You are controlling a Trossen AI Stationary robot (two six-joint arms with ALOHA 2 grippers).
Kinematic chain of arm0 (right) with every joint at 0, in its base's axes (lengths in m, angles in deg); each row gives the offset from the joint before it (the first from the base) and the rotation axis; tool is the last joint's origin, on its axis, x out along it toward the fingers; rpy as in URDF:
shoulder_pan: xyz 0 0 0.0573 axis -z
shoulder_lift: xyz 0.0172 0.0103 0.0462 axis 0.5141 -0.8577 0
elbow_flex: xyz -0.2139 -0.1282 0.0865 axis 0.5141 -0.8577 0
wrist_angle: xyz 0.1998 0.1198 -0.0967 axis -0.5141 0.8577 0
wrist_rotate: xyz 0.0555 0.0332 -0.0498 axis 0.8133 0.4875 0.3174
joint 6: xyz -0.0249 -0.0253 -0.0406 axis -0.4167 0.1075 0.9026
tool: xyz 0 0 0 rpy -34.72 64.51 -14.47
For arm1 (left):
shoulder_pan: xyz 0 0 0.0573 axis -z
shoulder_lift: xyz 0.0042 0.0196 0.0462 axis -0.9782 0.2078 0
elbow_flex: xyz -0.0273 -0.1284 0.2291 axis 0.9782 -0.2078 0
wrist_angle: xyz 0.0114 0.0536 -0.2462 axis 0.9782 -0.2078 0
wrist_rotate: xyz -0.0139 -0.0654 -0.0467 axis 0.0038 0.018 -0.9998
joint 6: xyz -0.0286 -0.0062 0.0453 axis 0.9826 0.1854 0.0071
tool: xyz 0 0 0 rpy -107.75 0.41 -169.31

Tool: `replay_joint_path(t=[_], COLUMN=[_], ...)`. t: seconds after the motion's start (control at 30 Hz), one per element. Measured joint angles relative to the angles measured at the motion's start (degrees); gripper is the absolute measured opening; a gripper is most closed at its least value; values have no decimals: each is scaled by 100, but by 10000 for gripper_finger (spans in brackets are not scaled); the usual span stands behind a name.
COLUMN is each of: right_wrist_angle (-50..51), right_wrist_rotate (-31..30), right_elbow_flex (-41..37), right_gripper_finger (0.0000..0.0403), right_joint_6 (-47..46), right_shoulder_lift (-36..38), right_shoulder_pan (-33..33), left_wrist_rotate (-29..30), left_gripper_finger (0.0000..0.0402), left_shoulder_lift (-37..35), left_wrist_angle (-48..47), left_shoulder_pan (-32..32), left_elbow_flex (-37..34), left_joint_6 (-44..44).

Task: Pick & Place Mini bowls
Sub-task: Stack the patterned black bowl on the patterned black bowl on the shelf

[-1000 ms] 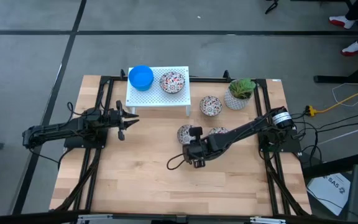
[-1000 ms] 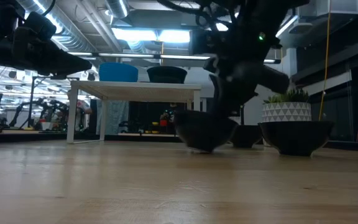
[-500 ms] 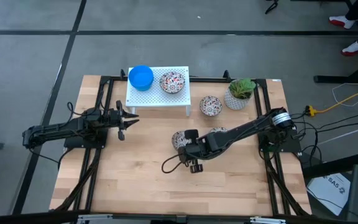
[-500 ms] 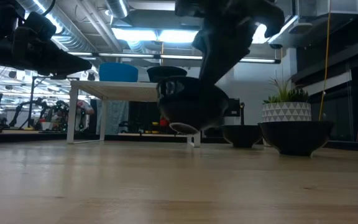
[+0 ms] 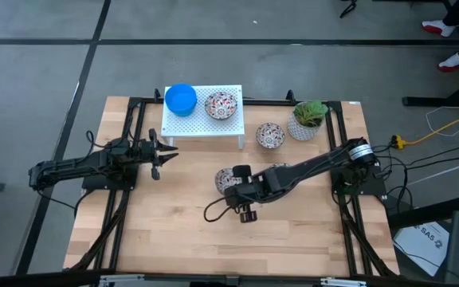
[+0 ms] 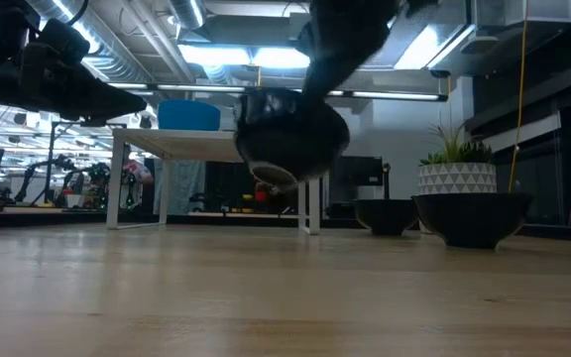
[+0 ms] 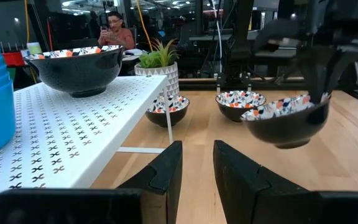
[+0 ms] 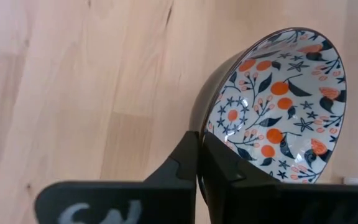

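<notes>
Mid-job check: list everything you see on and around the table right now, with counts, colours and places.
Floral bowls: four, white with red-dark pattern; one on the shelf, one beside the plant, one under the right arm, one lifted.
Blue bowls: one stack, on the shelf.
Shelf: one, white perforated, table's far side.
Plant pot: one, white, green plant.
Person: one, background.
Left gripper: open, idle near shelf.
Right gripper: shut on the lifted bowl's rim.
</notes>
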Motion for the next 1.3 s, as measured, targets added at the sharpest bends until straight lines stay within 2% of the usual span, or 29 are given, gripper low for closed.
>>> replay_joint_path(t=[0.43, 0.63, 1.13, 1.3], right_wrist_angle=[1504, 2107, 2978, 3301], right_wrist_rotate=[-26, -258, -713, -1032], right_elbow_flex=[1548, 2234, 3323, 3670], right_gripper_finger=[8, 8, 8, 8], right_joint_6=[-19, 0, 331, 484], right_shoulder_lift=[0, 0, 0, 2], right_shoulder_pan=[-66, -66, -70, -68], left_wrist_rotate=[0, -1, -1, 0], left_gripper_finger=[86, 86, 86, 86], left_shoulder_lift=[-1, 0, 0, 0], left_wrist_angle=[0, 0, 0, 0], left_shoulder_pan=[1, 1, 1, 0], left_elbow_flex=[0, 0, 0, 0], left_joint_6=[1, -2, 1, 3])
